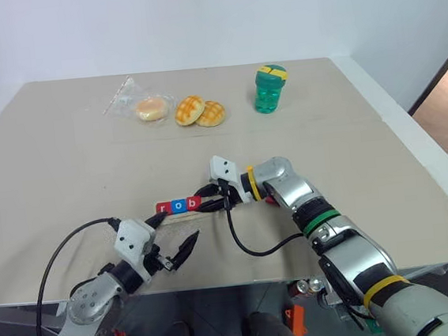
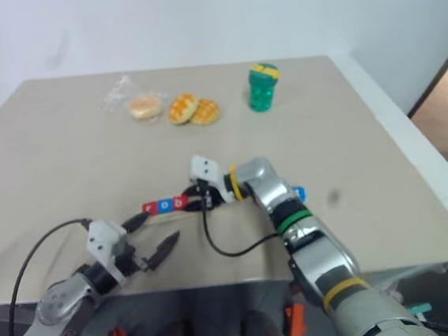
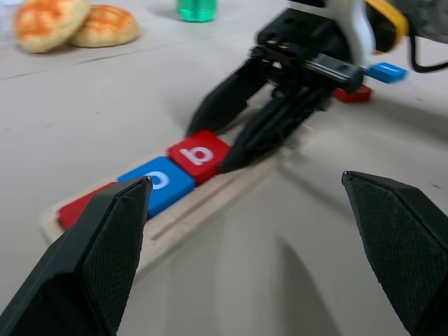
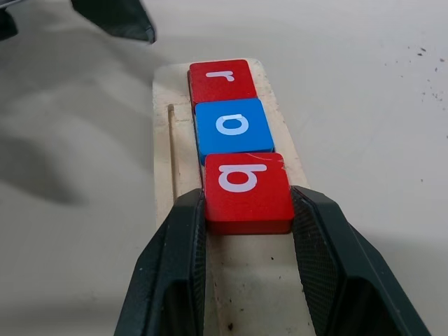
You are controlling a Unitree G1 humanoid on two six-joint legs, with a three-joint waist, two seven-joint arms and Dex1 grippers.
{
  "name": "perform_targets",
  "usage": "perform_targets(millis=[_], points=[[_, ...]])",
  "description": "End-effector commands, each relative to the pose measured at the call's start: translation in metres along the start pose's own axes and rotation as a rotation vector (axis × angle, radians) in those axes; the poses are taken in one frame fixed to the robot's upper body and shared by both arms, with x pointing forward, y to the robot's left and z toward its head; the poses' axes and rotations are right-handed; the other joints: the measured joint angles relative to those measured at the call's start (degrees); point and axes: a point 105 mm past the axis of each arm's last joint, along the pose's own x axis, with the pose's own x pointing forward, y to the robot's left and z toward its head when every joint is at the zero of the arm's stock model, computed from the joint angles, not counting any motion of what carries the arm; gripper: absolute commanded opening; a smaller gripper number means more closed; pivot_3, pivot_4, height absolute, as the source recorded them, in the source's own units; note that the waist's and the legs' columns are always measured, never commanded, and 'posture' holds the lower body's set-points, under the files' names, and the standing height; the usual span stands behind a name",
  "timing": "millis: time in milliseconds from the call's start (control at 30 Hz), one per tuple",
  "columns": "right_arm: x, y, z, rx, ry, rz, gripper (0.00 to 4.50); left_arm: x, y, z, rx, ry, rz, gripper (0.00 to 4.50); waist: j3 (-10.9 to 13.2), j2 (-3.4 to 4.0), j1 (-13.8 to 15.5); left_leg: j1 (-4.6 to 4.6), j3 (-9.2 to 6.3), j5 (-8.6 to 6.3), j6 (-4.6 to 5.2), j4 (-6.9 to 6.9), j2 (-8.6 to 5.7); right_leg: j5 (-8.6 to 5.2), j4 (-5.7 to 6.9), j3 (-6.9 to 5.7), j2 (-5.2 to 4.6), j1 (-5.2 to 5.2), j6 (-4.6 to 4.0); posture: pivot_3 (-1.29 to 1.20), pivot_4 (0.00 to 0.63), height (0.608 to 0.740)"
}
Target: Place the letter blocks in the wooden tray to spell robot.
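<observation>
Letter blocks r, o, b sit in my pale wooden tray [image 4: 168, 210] on the beige table [image 1: 64, 152] by a white wall; my right gripper [image 4: 246, 210] clasps the red square b block [image 4: 246, 189], my left gripper [image 1: 177, 234] spread wide nearby.

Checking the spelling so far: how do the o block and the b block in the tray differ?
The o block is blue and stands free; the b block is red and sits between the right gripper's fingers. Both are flat squares with white letters, lying in the wooden tray.
</observation>
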Motion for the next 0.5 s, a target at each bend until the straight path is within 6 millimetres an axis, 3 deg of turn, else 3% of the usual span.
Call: perform_targets(millis=[33,133,167,300,333,367,433,500], points=[[0.0032,0.0131,-0.0051,0.023,0.030,0.035,1.67,-0.0020,-0.0042,0.0060,0.024,-0.009,-0.063,4.50,0.00,0.00,0.01,0.00,0.00,0.00,0.00,-0.01,0.00,0.00,0.00,0.00,0.00,0.00,0.01,0.00,0.150,0.740],[0.0032,0.0158,-0.0032,0.025,0.036,0.041,1.67,-0.0032,-0.0025,0.0055,0.025,-0.005,-0.063,4.50,0.00,0.00,-0.01,-0.01,-0.01,-0.02,-0.03,-0.05,-0.01,-0.04,0.00,-0.01,0.00,-0.01,0.03,0.00,0.150,0.740],[0.0032,0.0171,-0.0032,0.025,0.039,0.045,2.19,-0.0036,-0.0019,0.0050,0.026,-0.003,-0.062,4.50,0.00,0.00,-0.01,-0.01,0.00,-0.02,-0.03,-0.08,0.00,-0.05,0.00,-0.01,0.00,-0.03,0.02,0.00,0.150,0.740],[0.0034,0.0215,-0.0026,0.033,0.049,0.055,3.52,-0.0045,-0.0008,0.0038,0.029,0.005,-0.059,4.50,0.00,0.00,-0.03,0.01,-0.04,-0.03,-0.04,-0.12,0.04,-0.08,0.00,-0.05,0.04,-0.03,-0.03,0.00,0.150,0.740],[0.0035,0.0227,-0.0020,0.034,0.050,0.057,3.52,-0.0046,-0.0008,0.0037,0.029,0.005,-0.058,4.50,0.00,0.00,-0.03,0.01,-0.04,-0.02,-0.04,-0.12,0.05,-0.07,0.00,-0.06,0.06,-0.03,-0.04,0.00,0.150,0.740],[0.0037,0.0230,-0.0011,0.033,0.050,0.055,4.06,-0.0048,-0.0007,0.0036,0.030,0.006,-0.057,4.50,0.00,0.00,-0.03,0.02,-0.04,-0.02,-0.04,-0.12,0.06,-0.06,0.00,-0.05,0.07,-0.03,-0.05,0.00,0.150,0.740],[0.0036,0.0218,0.0005,0.034,0.050,0.045,4.40,-0.0050,-0.0006,0.0037,0.032,0.006,-0.055,4.50,0.00,0.00,-0.03,0.11,-0.04,-0.02,-0.03,-0.11,0.10,-0.16,0.02,-0.04,0.13,0.01,-0.35,0.00,0.150,0.740],[0.0010,0.0168,0.0021,0.038,0.047,0.017,4.40,-0.0055,-0.0001,0.0045,0.034,0.002,-0.052,4.50,0.00,0.00,-0.03,0.12,-0.04,-0.01,-0.04,-0.11,0.10,-0.16,0.02,-0.03,0.13,0.01,-0.35,0.00,0.150,0.740]])
